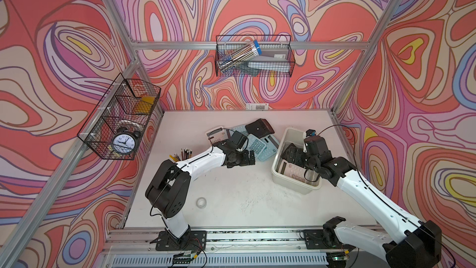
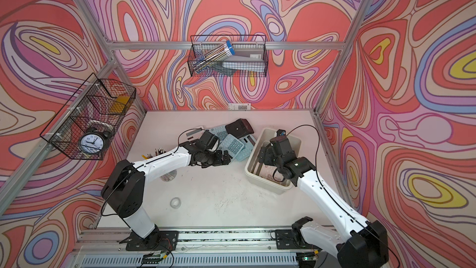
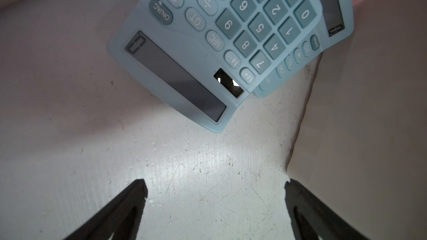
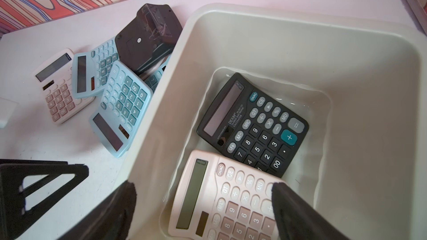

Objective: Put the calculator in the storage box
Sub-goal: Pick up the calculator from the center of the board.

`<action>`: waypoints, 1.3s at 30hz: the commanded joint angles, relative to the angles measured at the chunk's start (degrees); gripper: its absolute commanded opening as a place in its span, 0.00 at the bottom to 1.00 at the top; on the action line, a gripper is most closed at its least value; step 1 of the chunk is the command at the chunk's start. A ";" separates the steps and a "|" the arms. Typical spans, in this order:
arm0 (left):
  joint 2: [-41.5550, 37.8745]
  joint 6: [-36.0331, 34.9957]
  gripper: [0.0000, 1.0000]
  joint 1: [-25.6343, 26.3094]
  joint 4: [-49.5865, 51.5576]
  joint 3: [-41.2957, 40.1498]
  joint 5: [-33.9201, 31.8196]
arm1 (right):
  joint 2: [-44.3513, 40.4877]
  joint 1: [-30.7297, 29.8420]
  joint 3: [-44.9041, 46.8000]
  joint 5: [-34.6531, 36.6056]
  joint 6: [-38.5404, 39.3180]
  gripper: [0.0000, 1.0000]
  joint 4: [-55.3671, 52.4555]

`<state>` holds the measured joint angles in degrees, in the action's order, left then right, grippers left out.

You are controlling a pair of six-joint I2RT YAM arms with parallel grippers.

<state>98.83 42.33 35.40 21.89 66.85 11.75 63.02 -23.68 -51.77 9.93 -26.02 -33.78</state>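
The off-white storage box [image 1: 296, 131] stands at the right of the table. A pink calculator [image 4: 221, 204] lies in it, partly over a black calculator [image 4: 254, 123]. My right gripper [image 4: 204, 187] hangs open well above the calculators in the box [image 4: 346, 88]; in a top view it [image 1: 291, 154] hides part of the interior. Several calculators are heaped left of the box: three blue ones [image 3: 184, 54] [image 3: 335, 8], a black one lying face down [image 1: 260, 126] and a pale pink one [image 4: 57, 88]. My left gripper [image 3: 216, 184] is open and empty over bare table, just short of the nearest blue calculator [image 1: 257, 145].
A cup of pencils [image 1: 180, 154] stands behind the left forearm. A roll of clear tape [image 1: 201, 202] lies on the front of the table. Black wire baskets hang on the back wall [image 1: 253, 56] and the left wall [image 1: 121, 122], the latter holding an alarm clock [image 1: 123, 143].
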 commanded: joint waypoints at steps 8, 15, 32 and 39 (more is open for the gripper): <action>5.95 11.58 0.93 -1.24 -20.44 -4.08 6.21 | -2.27 0.21 1.49 0.07 0.39 0.94 -0.05; 6.75 15.56 0.86 -2.07 -25.45 -7.43 6.10 | -3.35 0.22 1.89 1.16 0.38 0.94 -0.82; 9.13 22.11 0.76 -4.15 -38.50 -13.92 9.18 | -3.96 0.25 0.99 1.57 0.29 0.94 -1.79; 11.19 27.04 0.53 -4.70 -49.31 -16.59 10.68 | -4.09 0.24 0.57 1.71 0.35 0.94 -1.91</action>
<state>108.25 66.63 31.00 -21.41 51.64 21.58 59.81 -23.68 -50.54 10.79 -25.96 -34.85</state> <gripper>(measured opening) 0.569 0.943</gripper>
